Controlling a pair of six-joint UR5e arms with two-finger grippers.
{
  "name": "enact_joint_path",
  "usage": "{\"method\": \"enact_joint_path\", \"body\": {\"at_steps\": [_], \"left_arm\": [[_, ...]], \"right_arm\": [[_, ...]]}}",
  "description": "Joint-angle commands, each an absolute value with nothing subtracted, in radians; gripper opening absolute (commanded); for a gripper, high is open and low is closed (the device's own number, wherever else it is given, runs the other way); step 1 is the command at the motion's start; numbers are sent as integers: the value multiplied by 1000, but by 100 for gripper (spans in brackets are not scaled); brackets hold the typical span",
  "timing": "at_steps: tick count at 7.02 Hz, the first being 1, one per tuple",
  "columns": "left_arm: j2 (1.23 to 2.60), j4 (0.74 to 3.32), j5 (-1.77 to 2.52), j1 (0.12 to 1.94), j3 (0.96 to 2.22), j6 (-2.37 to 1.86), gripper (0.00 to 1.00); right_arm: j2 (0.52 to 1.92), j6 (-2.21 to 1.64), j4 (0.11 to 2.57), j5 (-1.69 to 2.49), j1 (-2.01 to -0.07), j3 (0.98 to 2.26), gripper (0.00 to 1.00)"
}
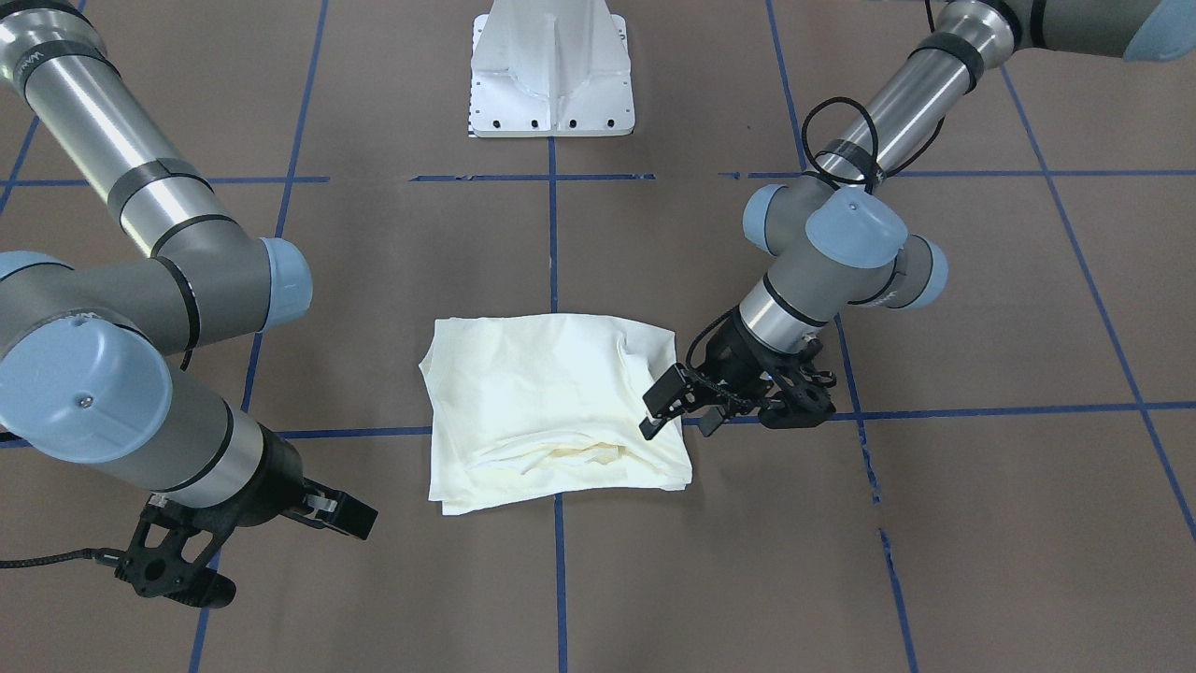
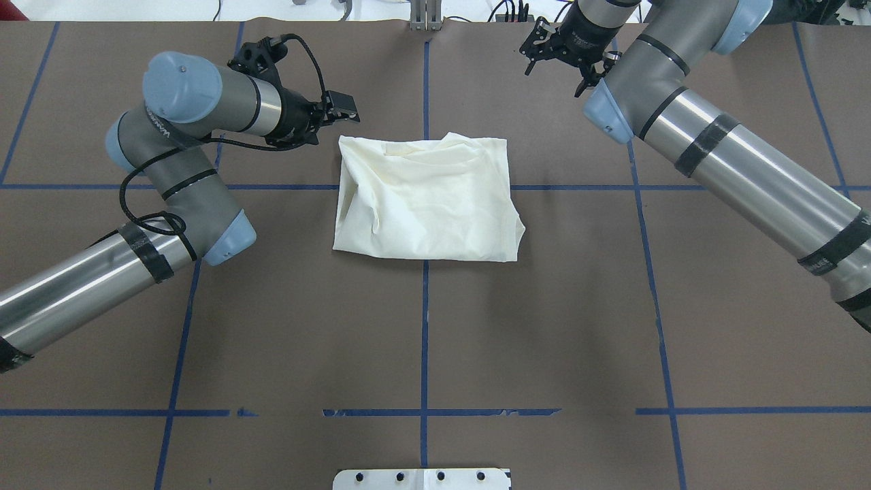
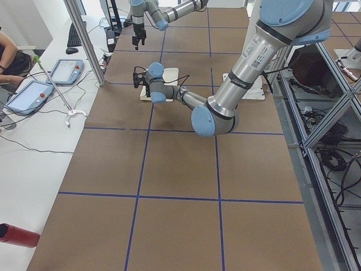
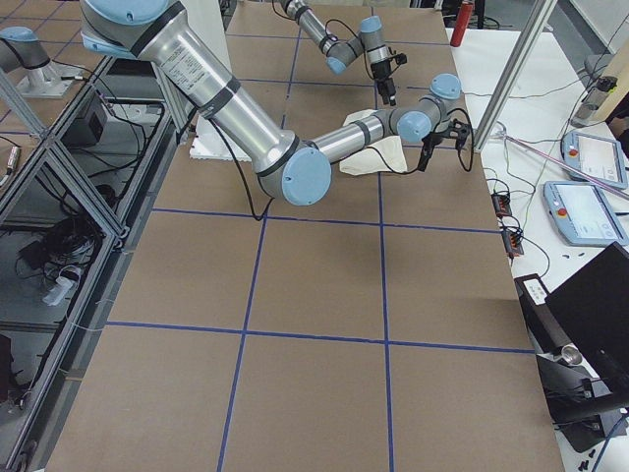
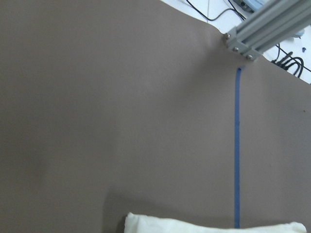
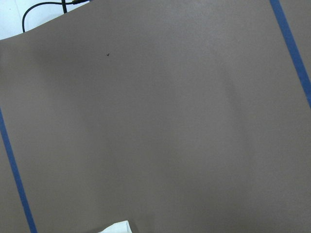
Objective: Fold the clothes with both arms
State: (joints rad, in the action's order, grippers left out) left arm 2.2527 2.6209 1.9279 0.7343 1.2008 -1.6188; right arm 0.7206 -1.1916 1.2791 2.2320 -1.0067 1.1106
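Observation:
The clothes are one cream-white shirt [image 2: 425, 201], folded into a rough rectangle at the middle of the table and showing only plain fabric [image 1: 551, 411]. My left gripper [image 1: 659, 408] hovers just beside the shirt's edge, at its far-left corner in the overhead view [image 2: 343, 109]. It is open and holds nothing. My right gripper [image 2: 561, 54] hangs open and empty over bare table, well off the shirt's far-right corner [image 1: 327, 509]. Each wrist view catches only a sliver of the shirt at its bottom edge [image 5: 194, 225] [image 6: 116, 227].
Blue tape lines [image 2: 424, 327] divide the brown table into squares. The white pedestal base [image 1: 551, 75] stands at the robot's side. Beyond the far edge there are an aluminium post [image 3: 84, 42], teach pendants [image 3: 28, 93], cables and a person's arm [image 3: 8, 53].

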Motion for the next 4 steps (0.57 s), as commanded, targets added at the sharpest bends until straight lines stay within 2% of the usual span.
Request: {"method": "enact_joint_path", "body": {"at_steps": [1, 4], "left_arm": [[2252, 2681, 1925, 660, 1200, -1742, 100], [2263, 2680, 1977, 653, 1163, -1718, 100]], "right_arm": [[721, -1173, 1292, 2232, -1015, 1112, 100], [719, -1173, 1296, 2232, -1017, 1114, 100]]}}
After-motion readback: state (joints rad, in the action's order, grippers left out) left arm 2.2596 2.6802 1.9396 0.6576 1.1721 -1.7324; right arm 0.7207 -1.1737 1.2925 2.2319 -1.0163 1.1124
